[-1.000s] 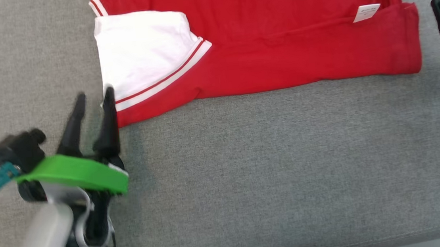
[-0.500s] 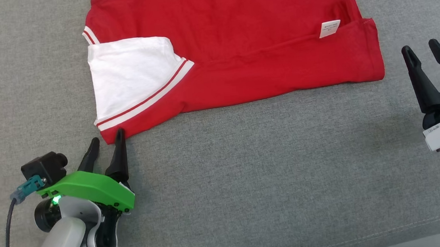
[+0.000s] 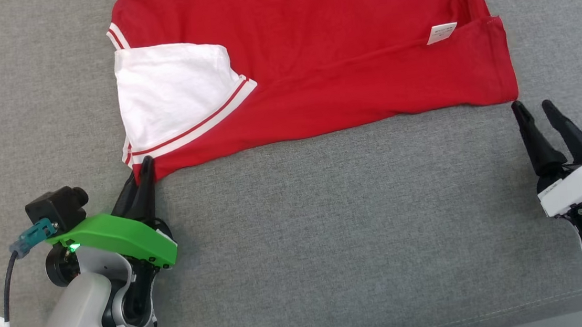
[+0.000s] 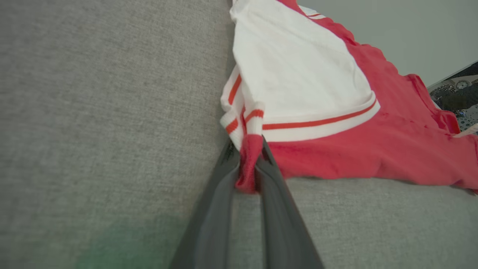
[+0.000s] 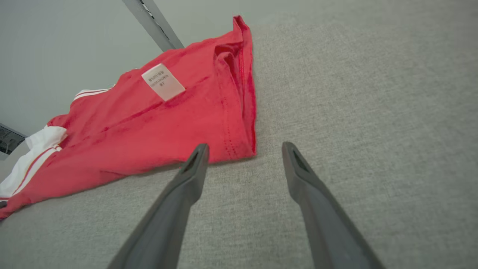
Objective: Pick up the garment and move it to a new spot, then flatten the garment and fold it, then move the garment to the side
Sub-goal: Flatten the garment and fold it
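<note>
The garment (image 3: 324, 60) is a red shirt with a white sleeve (image 3: 168, 90) edged in red and white stripes, lying folded on the grey surface. My left gripper (image 3: 143, 171) is shut on its near left corner; in the left wrist view the red corner (image 4: 248, 164) is pinched between the two dark fingers (image 4: 220, 194). My right gripper (image 3: 532, 106) stands open just short of the garment's near right corner (image 3: 508, 93). In the right wrist view that hem corner (image 5: 239, 145) lies just beyond the spread fingertips. A white label (image 5: 163, 81) shows near that side.
Grey woven fabric (image 3: 329, 244) covers the whole work surface, with a seam (image 3: 441, 319) along its near edge. A black camera with a teal plug and cable (image 3: 39, 233) sticks out on the left wrist. A pale wall (image 5: 74, 37) rises behind the surface.
My left gripper has reached the garment's near left corner and closed on it. My right gripper has moved in toward the near right corner, still open. The head camera has shifted.
</note>
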